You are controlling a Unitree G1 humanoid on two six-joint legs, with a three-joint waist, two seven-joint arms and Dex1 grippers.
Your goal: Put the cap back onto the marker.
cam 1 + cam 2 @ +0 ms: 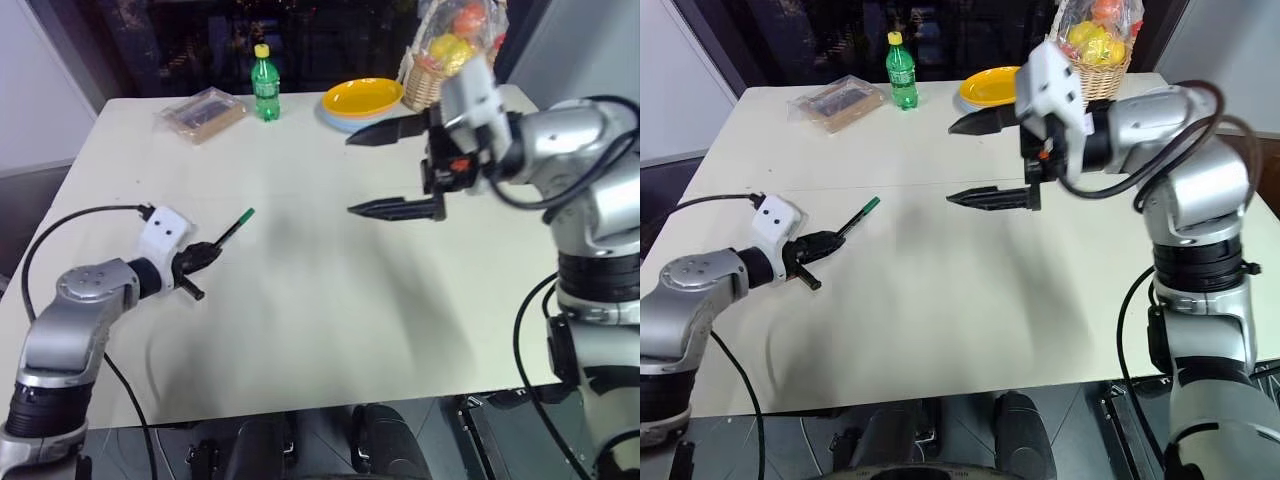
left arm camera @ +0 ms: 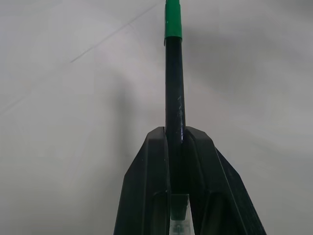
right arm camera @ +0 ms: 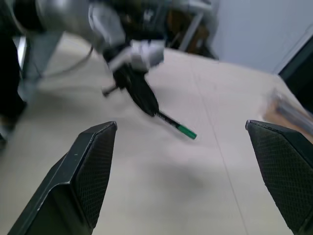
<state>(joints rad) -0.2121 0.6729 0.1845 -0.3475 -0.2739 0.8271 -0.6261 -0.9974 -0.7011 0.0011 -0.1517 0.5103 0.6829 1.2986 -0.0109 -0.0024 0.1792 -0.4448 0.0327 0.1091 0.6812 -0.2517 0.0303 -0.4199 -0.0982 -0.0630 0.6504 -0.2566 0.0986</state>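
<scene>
The marker (image 1: 232, 229) sits clamped in my left tool (image 1: 205, 252), held by its black barrel, with the green end sticking out past the fingertips and angled slightly down over the tabletop (image 1: 330, 300), near its left side. In the left wrist view the two fingers are pressed tight against the barrel, and the green section at the far end looks like the cap (image 2: 173, 19) already seated on it, though I can't confirm from here that it has clicked fully home.

My right tool (image 1: 392, 168) hangs well apart from the marker, raised above the middle of the tabletop, its jaws spread wide and holding nothing.

Further back stand a green bottle (image 1: 265, 84), a yellow plate (image 1: 362, 97), a basket of fruit (image 1: 445, 60) and a clear packet (image 1: 203, 112), all well clear of both arms.

My worry is a half-seated cap: if it is only resting on the tip, any tilt or quick swing of the left arm could shake it loose, and it would roll off across the tabletop. The grip is also far back on the barrel, so pressing on the green end could pivot the marker between the fingers. The raised right arm is near the basket, and a careless sweep could knock it.
</scene>
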